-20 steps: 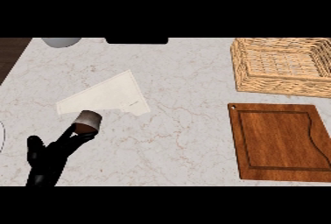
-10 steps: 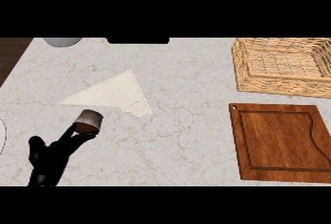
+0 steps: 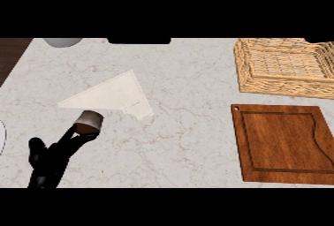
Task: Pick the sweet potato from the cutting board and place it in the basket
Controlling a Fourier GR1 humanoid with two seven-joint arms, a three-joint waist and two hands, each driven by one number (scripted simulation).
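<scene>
A stubby brown cup-like thing with a greyish side is at the lower left of the counter, by the lower corner of a white cloth [image 3: 111, 97]. My left hand [image 3: 52, 154] comes in from the lower left. Its fingers stretch straight to the brown thing's lower end and touch it, while the thumb stands apart to the left. On the right lies the wooden cutting board [image 3: 284, 139] with nothing on it. The wicker basket [image 3: 244, 66] stands at the upper right, nothing showing inside. A black bit of my right hand just shows at the top right edge, over the basket.
A grey bowl [image 3: 63, 42] and a black object [image 3: 139, 40] sit at the counter's far edge. A white plate's rim [image 3: 2, 137] shows at the left edge. Dark wood [image 3: 12, 55] borders the counter's upper left corner.
The white cloth has turned and spread from a slanted four-sided shape into a triangle. My left hand and the brown thing by it have hardly moved.
</scene>
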